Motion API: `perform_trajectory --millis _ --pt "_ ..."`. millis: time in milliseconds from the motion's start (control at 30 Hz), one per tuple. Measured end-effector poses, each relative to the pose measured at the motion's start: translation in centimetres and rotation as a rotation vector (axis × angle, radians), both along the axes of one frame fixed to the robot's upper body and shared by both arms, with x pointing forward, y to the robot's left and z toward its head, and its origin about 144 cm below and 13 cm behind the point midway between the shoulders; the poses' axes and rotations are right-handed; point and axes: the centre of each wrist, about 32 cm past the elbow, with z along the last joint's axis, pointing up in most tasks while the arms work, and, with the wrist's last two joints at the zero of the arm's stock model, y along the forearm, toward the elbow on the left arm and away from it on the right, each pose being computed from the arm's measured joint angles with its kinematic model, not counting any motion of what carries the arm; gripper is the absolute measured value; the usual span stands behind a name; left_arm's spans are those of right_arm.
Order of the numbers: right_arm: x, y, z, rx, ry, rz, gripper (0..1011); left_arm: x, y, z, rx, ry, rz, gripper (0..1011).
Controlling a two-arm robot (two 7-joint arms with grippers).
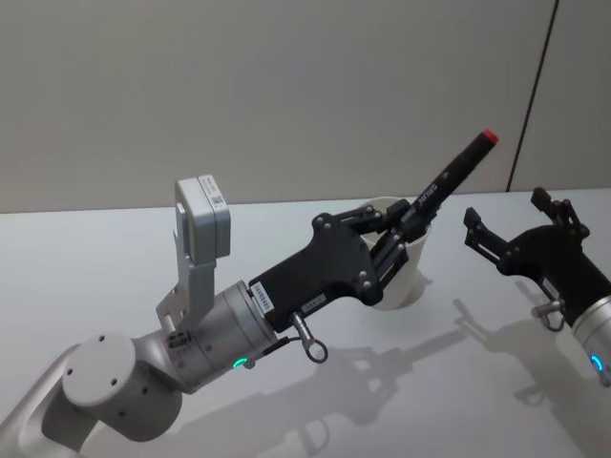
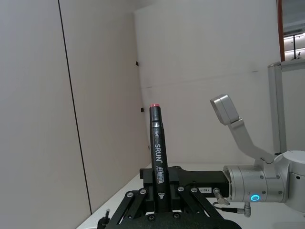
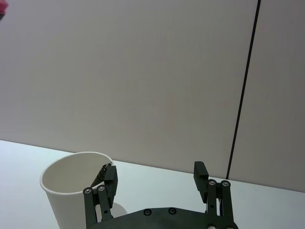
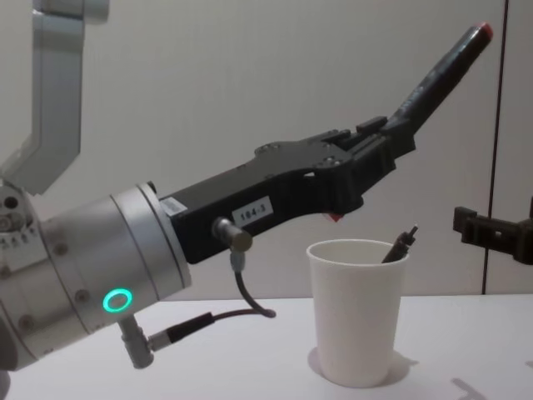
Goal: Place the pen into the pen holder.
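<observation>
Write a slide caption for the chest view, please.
Left gripper holds a red-tipped black pen tilted above the white cup; right gripper open nearby.

1. The pen (image 1: 449, 176) is sitting between the fingers (image 1: 385, 246) of the left gripper (image 1: 399, 234), its far end sticking up and rightward beyond them.
2. The pen holder (image 1: 409, 279) is standing on the counter (image 1: 115, 258), directly below those fingers and not touching them.
3. A slim item (image 4: 400, 243) is leaning inside the pen holder, its tip poking over the rim on the side nearer the right gripper (image 1: 506, 215).
4. The right gripper's fingers are hanging to the right of the pen holder, apart from it, with nothing between them.
</observation>
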Motion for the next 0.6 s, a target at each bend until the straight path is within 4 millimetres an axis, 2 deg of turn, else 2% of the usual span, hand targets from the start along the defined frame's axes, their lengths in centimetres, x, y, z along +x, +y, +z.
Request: perform_trajectory --millis 300,600 --pt "-0.2 -0.2 0.5 0.018 0.006 0.038 1001 0.1 -0.1 -0.1 0.000 0.003 -0.011 174" --pt "-0.9 -1.6 2.2 0.071 0.034 0.120 1001 0.2 -0.2 -0.1 0.000 0.005 -0.017 174"
